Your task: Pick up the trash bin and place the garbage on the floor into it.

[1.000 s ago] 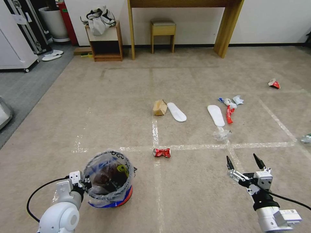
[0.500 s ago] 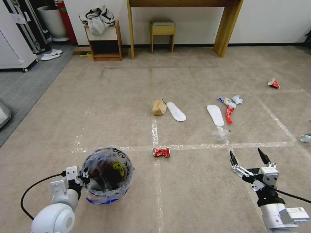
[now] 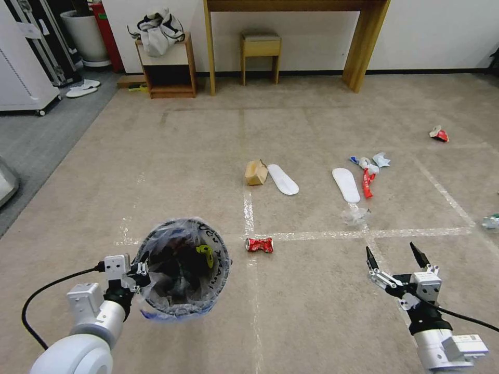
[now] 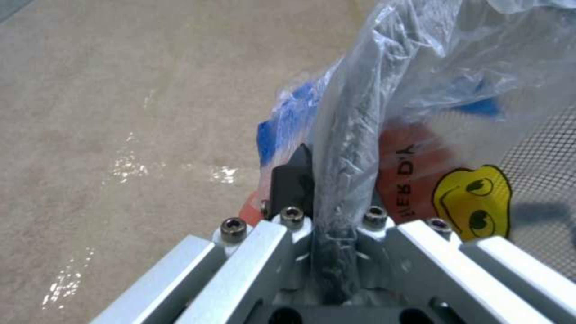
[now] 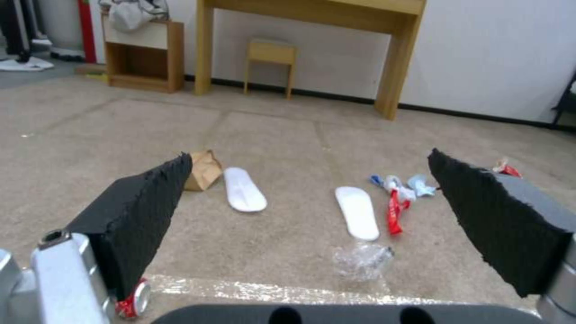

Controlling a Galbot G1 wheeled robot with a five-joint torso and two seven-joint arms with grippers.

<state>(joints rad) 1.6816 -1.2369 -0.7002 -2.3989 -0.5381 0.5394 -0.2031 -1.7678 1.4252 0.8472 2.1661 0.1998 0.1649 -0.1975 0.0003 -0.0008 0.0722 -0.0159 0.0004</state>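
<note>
Left gripper [image 3: 139,270] clamped on rim of small mesh bag-lined trash bin [image 3: 182,267] — lifted clear of floor. Right gripper [image 3: 393,257] spread, empty, near crushed red can [image 3: 259,244]. Advised: bin kept level — mouth upward.

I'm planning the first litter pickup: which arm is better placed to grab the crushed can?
Probably the right: the right gripper is open and empty, while the left gripper is clamped on the trash bin rim. The crushed can lies between them.
</note>
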